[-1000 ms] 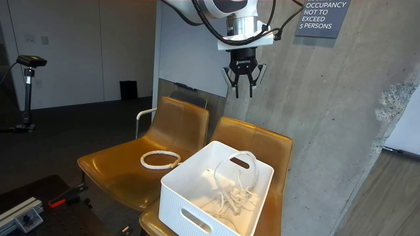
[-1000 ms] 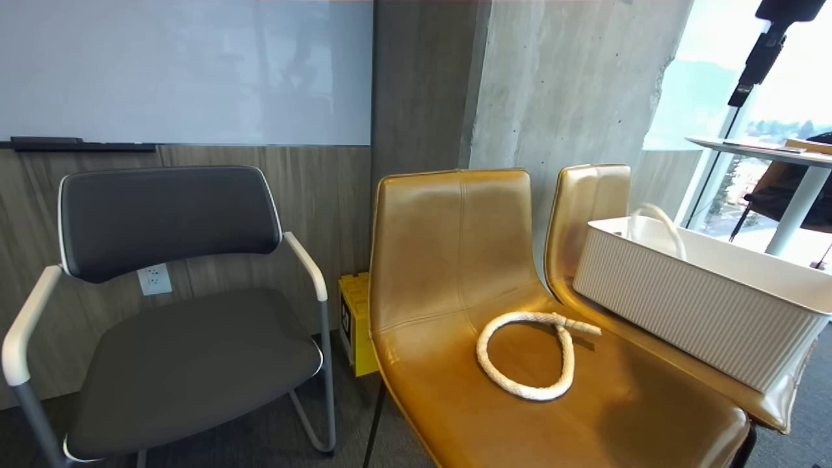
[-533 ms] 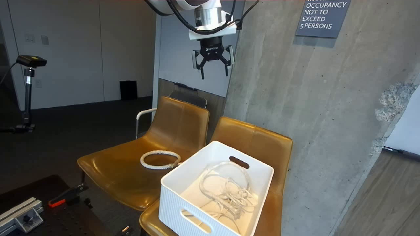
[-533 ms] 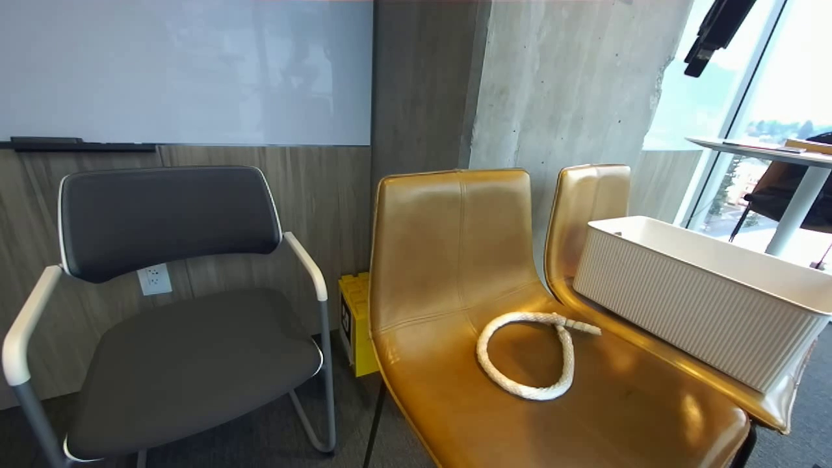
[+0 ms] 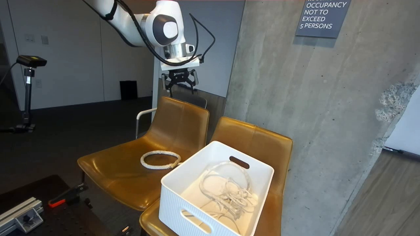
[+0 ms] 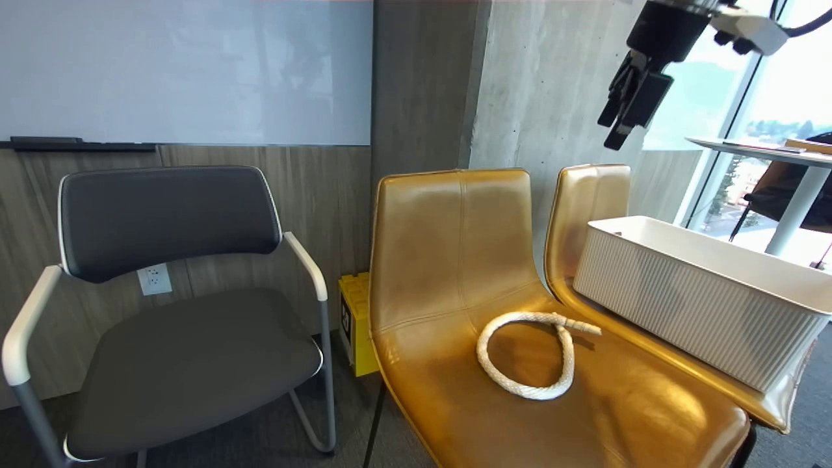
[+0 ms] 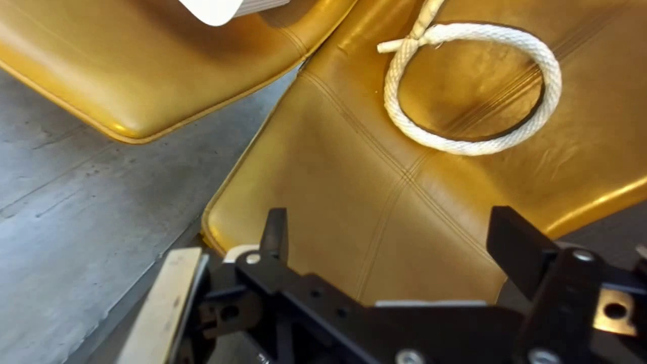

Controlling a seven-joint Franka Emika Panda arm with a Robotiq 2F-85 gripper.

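White rope (image 7: 472,147) is seen curled into a single ring on the seat of a tan leather chair (image 6: 455,240), close to the crease where seat and backrest are joined. Its ends are crossed at one point of the ring, and one tail is pointed toward the white bin (image 5: 174,200) alongside. In an exterior view the gripper (image 5: 181,92) is held above the top of that chair's backrest, so the rope is placed lower and well apart from it. The jaws are spread wide and nothing is gripped between them; the rope is touched by neither side. In the wrist view the ring is framed beyond the fingertips (image 7: 275,232), ahead of the gap rather than within it, and is offset toward the finger on that view's right, while bare backrest leather is shown between the tips.

The bin is supported by a second tan chair (image 5: 259,134) just beside the first, and its floor is partly covered by a tangle of pale cords (image 5: 236,196). Behind these chairs a concrete wall (image 5: 328,131) is seen, to which an occupancy sign (image 5: 321,19) is fixed. In an exterior view a dark grey chair (image 6: 195,370) is shown, with a yellow box (image 6: 354,305) partly hidden behind the tan leather chair.
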